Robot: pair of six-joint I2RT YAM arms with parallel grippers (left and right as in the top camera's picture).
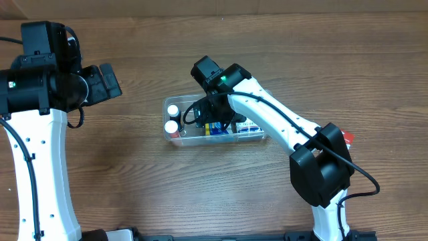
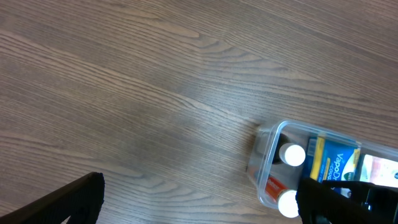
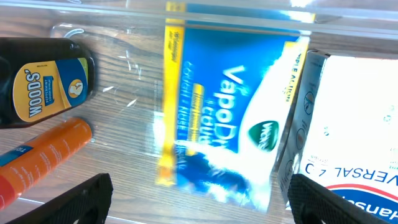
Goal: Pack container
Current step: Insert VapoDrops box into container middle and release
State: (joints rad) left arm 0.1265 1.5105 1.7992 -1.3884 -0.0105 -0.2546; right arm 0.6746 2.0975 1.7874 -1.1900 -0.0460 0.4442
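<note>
The clear plastic container point(image 1: 170, 137) sits mid-table. It holds two white-capped bottles point(image 1: 173, 110), a blue VapoDrops box point(image 3: 224, 112) and a white box point(image 3: 348, 124). In the right wrist view a dark Woods bottle point(image 3: 43, 81) and an orange bottle point(image 3: 43, 158) lie at the left. My right gripper point(image 3: 199, 202) is open just above the blue box inside the container point(image 3: 236, 15), holding nothing. My left gripper point(image 2: 199, 202) is open and empty over bare wood, left of the container point(image 2: 264, 155).
A red-and-white object point(image 1: 347, 138) lies on the table at the right, partly behind the right arm. The left arm's body point(image 1: 40, 87) stands at the far left. Wood tabletop surrounds the container.
</note>
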